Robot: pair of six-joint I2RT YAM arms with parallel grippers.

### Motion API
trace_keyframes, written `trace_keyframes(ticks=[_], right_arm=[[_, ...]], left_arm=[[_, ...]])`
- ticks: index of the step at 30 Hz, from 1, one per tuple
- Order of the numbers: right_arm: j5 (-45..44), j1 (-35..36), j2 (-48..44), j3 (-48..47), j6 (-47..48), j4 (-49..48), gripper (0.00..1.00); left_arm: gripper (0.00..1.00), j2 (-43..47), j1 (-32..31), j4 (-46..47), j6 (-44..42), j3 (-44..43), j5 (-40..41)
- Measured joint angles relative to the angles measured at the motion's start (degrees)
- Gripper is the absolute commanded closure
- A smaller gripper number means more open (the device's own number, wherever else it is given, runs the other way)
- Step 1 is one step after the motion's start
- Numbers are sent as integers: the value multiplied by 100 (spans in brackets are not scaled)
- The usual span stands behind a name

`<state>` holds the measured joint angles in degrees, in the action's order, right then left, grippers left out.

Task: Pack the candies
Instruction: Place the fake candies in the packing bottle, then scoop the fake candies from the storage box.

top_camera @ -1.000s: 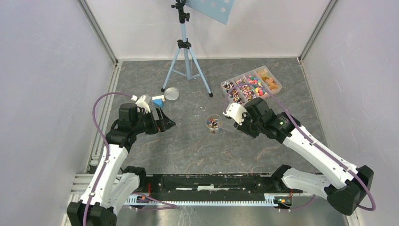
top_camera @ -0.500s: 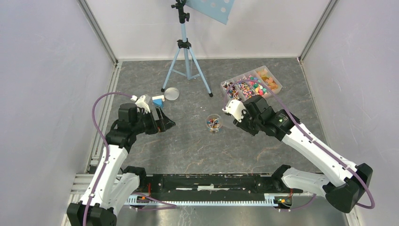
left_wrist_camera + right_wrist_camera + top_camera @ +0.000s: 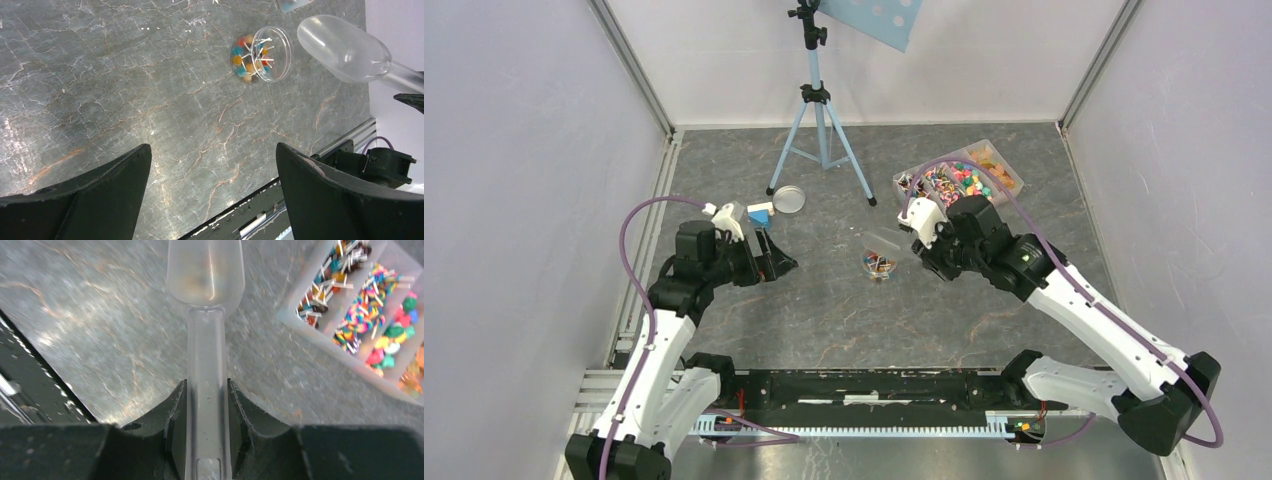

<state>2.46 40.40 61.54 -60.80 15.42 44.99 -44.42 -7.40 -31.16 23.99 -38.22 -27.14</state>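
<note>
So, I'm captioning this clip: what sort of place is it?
Probably a lab test cell: white panel walls enclose the grey tabletop, and a tripod stands at its back.

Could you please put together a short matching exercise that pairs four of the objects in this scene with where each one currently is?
Things:
1. clear scoop
2. small jar
3. compartment tray
4. round lid

Places:
a. lying flat beside a foot of the tripod
b. clamped by its handle in the right gripper
c. at the far right of the table, with sorted candies in its sections
d. mid-table between the two arms, with some candies in it

Pairs: 1-b, 2-d, 3-c, 4-a
</note>
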Motion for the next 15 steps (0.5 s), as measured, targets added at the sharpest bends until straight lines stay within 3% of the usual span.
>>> trace_keyframes(ticks=[9,15], right_arm=[[905,0,-267,343,-431,-876,100],[306,-20,-192,275,-730,-981,100]], left_arm=[[0,-96,-20,0,0,4,-17],[0,17,-46,0,-2,7,4]])
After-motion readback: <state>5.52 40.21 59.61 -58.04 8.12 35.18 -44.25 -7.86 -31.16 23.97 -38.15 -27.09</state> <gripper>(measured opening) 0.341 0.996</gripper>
